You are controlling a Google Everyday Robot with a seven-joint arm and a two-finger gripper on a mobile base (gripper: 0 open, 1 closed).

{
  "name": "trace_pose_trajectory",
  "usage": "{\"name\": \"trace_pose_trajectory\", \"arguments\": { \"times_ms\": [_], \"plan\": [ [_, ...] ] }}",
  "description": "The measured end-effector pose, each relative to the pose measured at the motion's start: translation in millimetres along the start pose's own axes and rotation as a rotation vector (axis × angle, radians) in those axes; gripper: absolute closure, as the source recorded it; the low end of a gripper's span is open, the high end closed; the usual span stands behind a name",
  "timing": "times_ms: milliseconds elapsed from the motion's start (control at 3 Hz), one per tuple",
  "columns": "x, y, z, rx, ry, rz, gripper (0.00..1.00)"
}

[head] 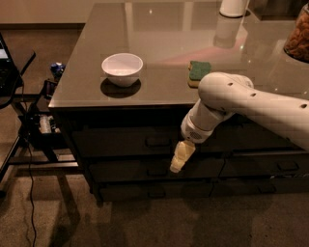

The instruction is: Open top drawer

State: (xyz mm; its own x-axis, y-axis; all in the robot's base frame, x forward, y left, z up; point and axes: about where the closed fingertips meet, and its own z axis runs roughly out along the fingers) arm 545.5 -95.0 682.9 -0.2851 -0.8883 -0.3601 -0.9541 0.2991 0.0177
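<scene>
The top drawer (120, 141) is a wide dark front just under the countertop, and it looks closed. Its small bar handle (158, 142) sits near the middle. My gripper (177, 163) is cream-coloured and hangs from the white arm (227, 99), pointing down and left. It is in front of the drawer stack, just right of and below that handle, at the height of the second drawer front (125, 170). It touches neither handle.
A white bowl (122, 68) and a green sponge (199, 71) sit on the glossy countertop (159, 34). A white cylinder (233, 6) stands at the back. More dark drawers (270, 166) lie to the right. A black stand with cables (29, 125) is on the left.
</scene>
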Motion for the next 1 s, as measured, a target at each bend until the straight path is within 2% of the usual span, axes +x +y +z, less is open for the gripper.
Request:
{"name": "trace_pose_trajectory", "arguments": {
  "times_ms": [667,1000],
  "plan": [
    [5,-23,-3,0.059,0.008,0.003,0.0],
    [3,-28,3,0.063,0.012,-0.006,0.0]
  ]
}}
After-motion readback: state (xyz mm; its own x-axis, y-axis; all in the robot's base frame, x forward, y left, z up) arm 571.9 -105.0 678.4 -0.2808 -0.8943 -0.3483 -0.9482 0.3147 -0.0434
